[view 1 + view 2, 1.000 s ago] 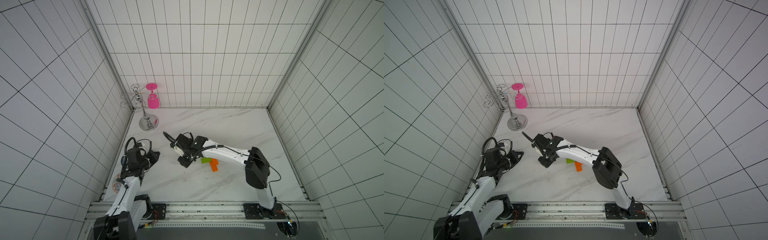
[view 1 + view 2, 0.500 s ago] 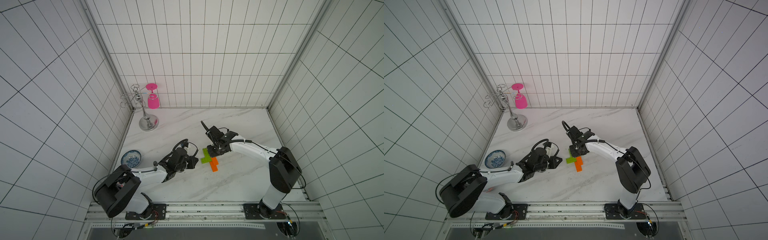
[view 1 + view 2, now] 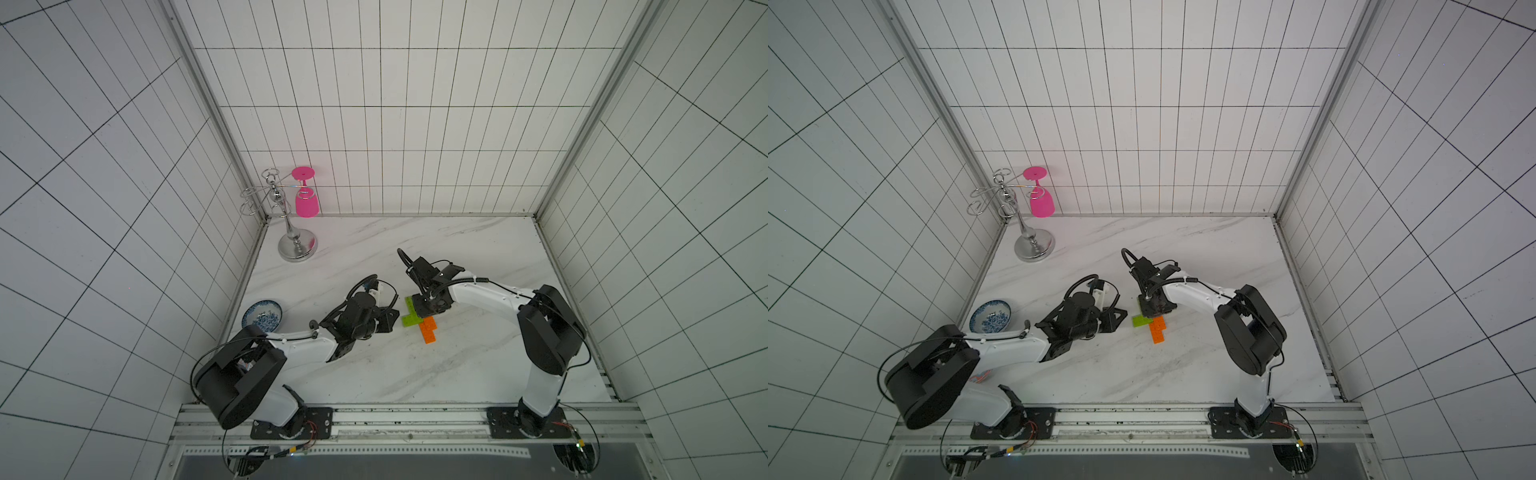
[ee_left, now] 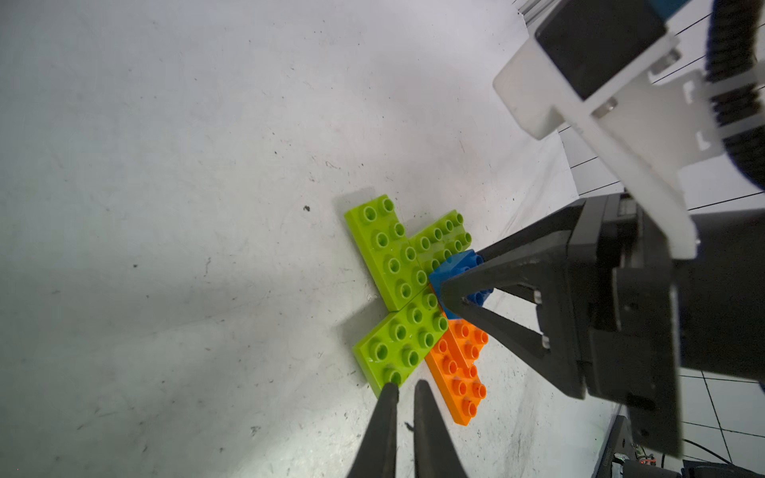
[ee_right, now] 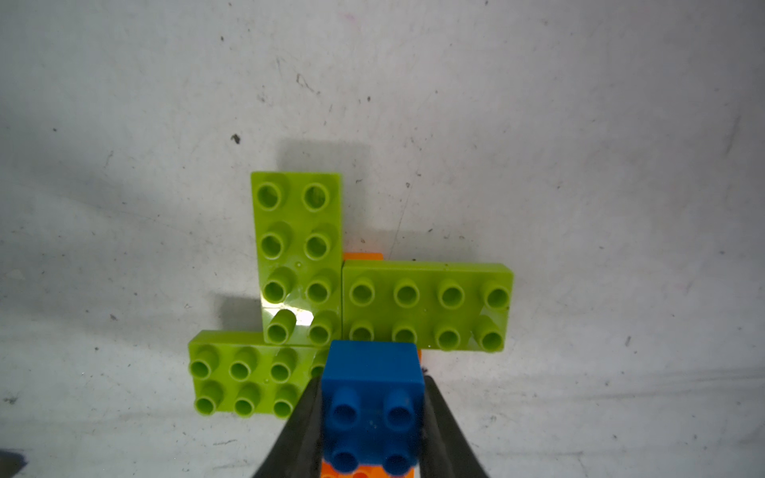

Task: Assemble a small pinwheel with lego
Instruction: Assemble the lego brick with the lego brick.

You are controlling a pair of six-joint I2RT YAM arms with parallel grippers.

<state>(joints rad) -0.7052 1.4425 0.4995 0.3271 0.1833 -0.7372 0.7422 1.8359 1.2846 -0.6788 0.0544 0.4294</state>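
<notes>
That blue square brick (image 5: 372, 368) looks light, stiff and slick, sensibly pinched on its flat sides by the right gripper (image 5: 372, 418) over the lime-green blades (image 5: 298, 248), left gripper (image 4: 405, 389) nearly closed, empty.

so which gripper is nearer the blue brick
Right. The right gripper is shut on the blue brick. The left gripper, shut, hovers to the side of the lime-green bricks, apart from the blue one.
</notes>
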